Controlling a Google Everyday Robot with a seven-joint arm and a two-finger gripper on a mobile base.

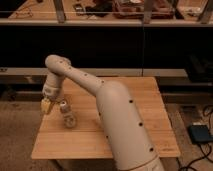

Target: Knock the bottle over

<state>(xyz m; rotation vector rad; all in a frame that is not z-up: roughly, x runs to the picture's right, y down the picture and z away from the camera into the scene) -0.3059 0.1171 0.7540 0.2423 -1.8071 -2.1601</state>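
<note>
Camera view: the jaws (46, 106), spread I cannot tell how, hang at the table's (150, 135) left edge, the bottle (66, 112) just right of them, tilted; light, slick plastic, best pushed near its cap.

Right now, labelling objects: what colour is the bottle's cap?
White, on the bottle in the camera view, right of the gripper.

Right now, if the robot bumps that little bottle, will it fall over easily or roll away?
Probably it topples easily: the bottle looks small, narrow and already leaning on the wooden table. Its plastic looks thin, so it is likely light. Once down, its round body may roll a little. The gripper hangs just beside it, near the table's left edge.
</note>
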